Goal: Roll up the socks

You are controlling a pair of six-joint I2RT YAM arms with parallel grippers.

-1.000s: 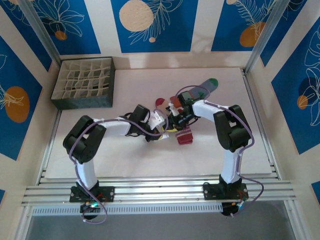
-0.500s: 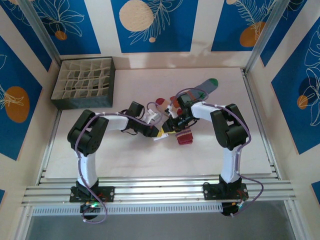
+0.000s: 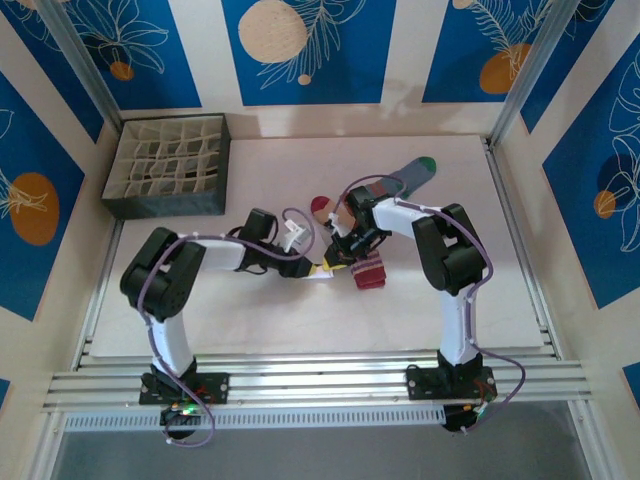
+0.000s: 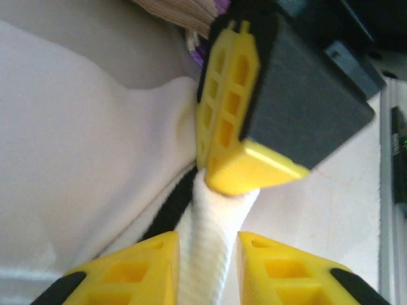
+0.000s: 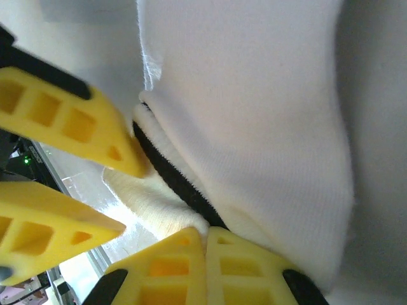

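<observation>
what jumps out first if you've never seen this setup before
Both arms meet mid-table over a white sock with a dark stripe: the left fingers flank its rolled cuff while the right fingers are closed on its fabric. A peach and maroon sock lies right beside them, a grey-blue sock with a green toe farther back right, and a grey divided box at the far left.

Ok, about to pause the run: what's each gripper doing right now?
Left gripper: fingers either side of the white sock cuff; grip cannot be told.
Right gripper: shut, tips against the white sock.
</observation>
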